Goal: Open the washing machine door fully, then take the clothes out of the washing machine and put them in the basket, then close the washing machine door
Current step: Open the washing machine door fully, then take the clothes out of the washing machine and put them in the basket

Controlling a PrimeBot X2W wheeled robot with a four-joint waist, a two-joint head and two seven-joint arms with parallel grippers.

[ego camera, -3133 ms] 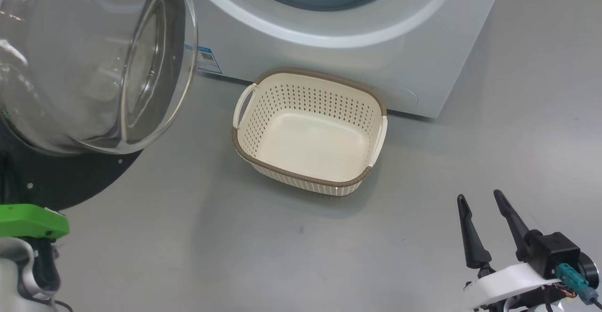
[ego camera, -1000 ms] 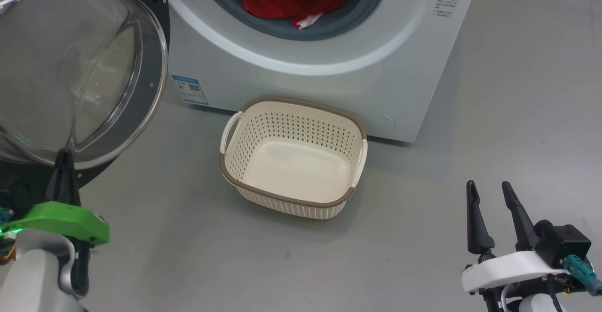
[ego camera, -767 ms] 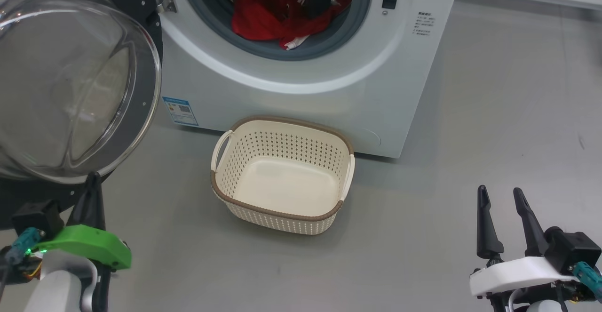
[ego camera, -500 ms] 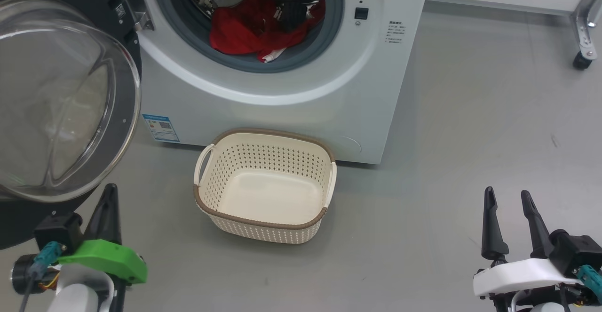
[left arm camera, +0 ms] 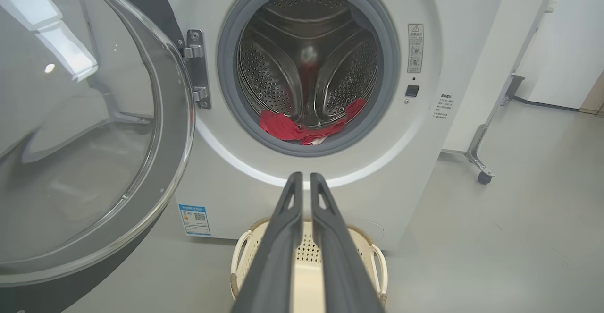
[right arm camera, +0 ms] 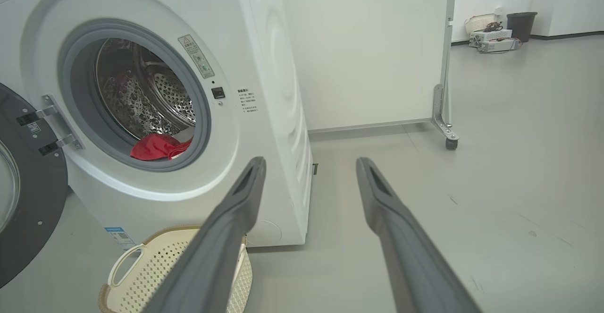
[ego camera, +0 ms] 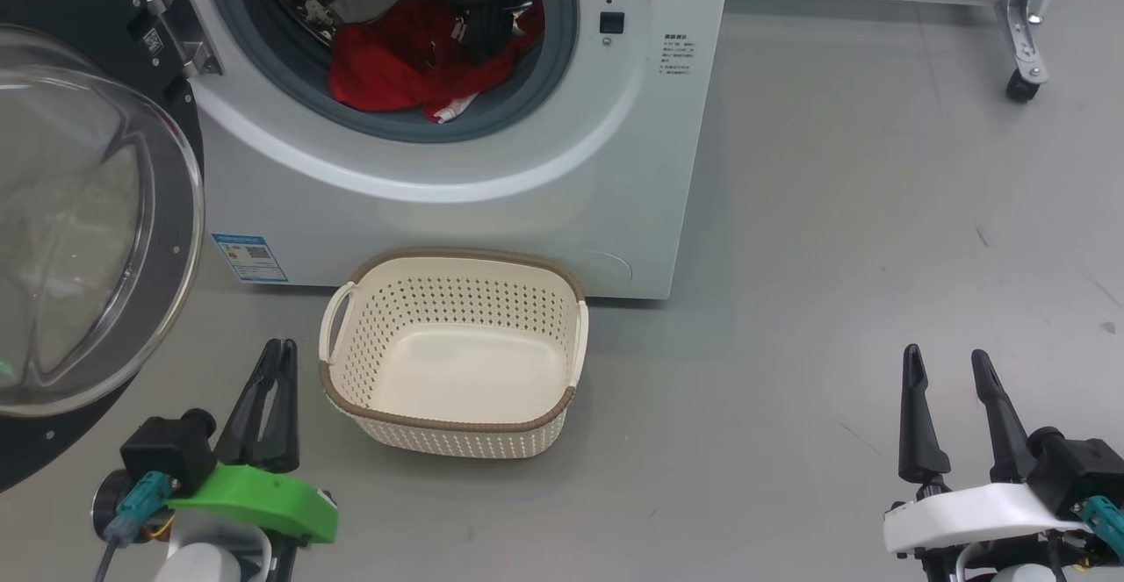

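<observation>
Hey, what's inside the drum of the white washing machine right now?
Bright red clothes with white trim lie bunched at the bottom of the dimpled steel drum, one white end reaching onto the grey rubber gasket. Anything beneath the heap is covered.

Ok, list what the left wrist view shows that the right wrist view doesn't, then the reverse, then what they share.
Left wrist view: the left gripper, fingers together, and the steel drum's back wall seen head-on.
Right wrist view: the right gripper, fingers spread, the machine's white side panel and a dark bin by the far wall.
Both: the washing machine, its door standing open, the red clothes low in the drum, and the basket on the floor in front.
</observation>
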